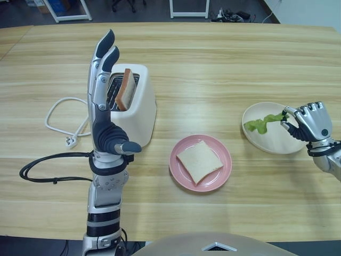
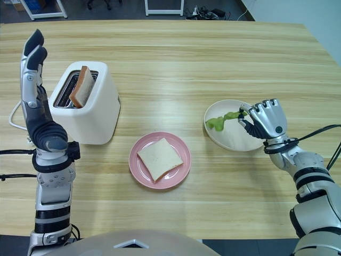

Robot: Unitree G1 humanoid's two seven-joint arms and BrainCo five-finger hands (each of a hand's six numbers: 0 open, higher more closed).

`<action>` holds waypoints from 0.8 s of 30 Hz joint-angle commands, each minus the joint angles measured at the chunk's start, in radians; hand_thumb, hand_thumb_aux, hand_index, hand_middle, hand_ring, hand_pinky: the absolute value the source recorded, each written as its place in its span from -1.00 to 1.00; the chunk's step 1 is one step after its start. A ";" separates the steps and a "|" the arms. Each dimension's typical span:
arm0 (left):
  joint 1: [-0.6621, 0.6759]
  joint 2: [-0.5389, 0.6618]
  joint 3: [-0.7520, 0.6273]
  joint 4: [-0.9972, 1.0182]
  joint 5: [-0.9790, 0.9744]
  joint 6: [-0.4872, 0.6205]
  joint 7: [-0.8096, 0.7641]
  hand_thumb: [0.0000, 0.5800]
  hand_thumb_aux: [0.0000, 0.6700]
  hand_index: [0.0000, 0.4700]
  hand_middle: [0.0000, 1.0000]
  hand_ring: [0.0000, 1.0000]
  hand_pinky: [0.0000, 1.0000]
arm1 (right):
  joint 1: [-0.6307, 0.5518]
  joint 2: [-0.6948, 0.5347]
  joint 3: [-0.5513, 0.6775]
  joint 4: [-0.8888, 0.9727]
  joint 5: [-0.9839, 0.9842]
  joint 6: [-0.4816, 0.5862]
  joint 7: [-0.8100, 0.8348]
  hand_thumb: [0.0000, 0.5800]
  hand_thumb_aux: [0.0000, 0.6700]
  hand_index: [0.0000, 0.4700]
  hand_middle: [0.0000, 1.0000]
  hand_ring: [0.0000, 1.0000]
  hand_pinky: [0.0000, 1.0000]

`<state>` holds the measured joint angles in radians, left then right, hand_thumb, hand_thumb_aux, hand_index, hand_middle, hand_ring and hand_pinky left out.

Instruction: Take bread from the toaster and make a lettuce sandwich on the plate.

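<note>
Right robot hand (image 2: 266,120) pinches the lettuce (image 2: 218,121) over a beige dish (image 2: 232,140). Left of it a bread slice (image 2: 158,158) lies on the pink plate (image 2: 179,144); farther left a second slice (image 2: 81,86) stands in the toaster (image 2: 98,114), beside the raised, open-fingered left robot hand (image 2: 40,120).

Two bread slices (image 1: 126,89) (image 1: 200,161), two plates (image 1: 181,173) (image 1: 272,141), one toaster (image 1: 139,114), one lettuce leaf (image 1: 262,124).

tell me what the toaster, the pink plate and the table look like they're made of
Toaster: cream shell, smooth with a soft sheen and no grain, so plastic or painted metal; cannot tell which.
Pink plate: even colour and a lightly glossy rim, likely plastic or glazed ceramic.
Table: pale plank stripes with fine grain, matte; wood or a wood-look laminate.
</note>
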<state>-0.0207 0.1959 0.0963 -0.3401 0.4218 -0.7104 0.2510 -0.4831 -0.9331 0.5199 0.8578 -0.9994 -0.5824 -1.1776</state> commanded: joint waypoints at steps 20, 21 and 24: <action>-0.056 -0.026 -0.013 0.085 0.030 -0.030 0.004 -1.00 -1.00 -1.00 -1.00 -1.00 -1.00 | 0.088 0.182 -0.140 -0.620 0.013 0.003 0.302 1.00 1.00 1.00 1.00 1.00 1.00; -0.055 -0.026 -0.013 0.086 0.030 -0.031 0.004 -1.00 -1.00 -1.00 -1.00 -1.00 -1.00 | 0.086 0.197 -0.130 -0.608 0.006 -0.003 0.306 1.00 1.00 1.00 1.00 1.00 1.00; -0.054 -0.029 -0.014 0.086 0.032 -0.031 0.003 -1.00 -1.00 -1.00 -1.00 -1.00 -1.00 | 0.081 0.236 -0.113 -0.587 -0.006 -0.020 0.319 1.00 1.00 1.00 1.00 1.00 1.00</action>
<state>-0.0746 0.1691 0.0873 -0.2613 0.4499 -0.7424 0.2555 -0.3869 -0.7182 0.3932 0.2611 -0.9918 -0.5899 -0.8756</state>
